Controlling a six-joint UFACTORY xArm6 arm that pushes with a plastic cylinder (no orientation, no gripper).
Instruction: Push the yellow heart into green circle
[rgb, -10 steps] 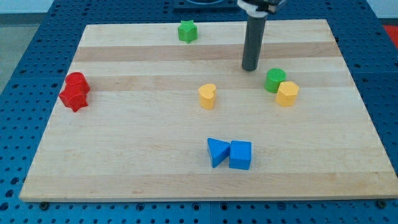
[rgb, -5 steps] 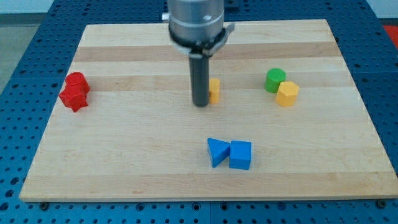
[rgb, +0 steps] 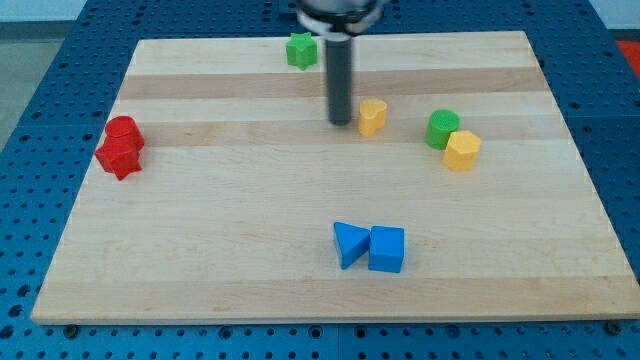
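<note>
The yellow heart (rgb: 372, 116) lies on the wooden board (rgb: 250, 220), right of centre in the upper half. The green circle (rgb: 441, 129) sits further to the view's right, with a clear gap between the two. My tip (rgb: 341, 122) rests on the board just left of the yellow heart, close to it or touching its left side. The dark rod rises straight up from there to the view's top.
A yellow hexagon (rgb: 461, 151) touches the green circle at its lower right. A green star (rgb: 300, 50) sits near the top edge. A red circle (rgb: 123, 131) and red star (rgb: 118, 157) sit at the left. A blue triangle (rgb: 349, 243) and blue cube (rgb: 387, 249) sit at bottom centre.
The yellow heart has moved up and to the right, closer to the green circle. My tip went from near the green circle to the heart's left side and followed it.
</note>
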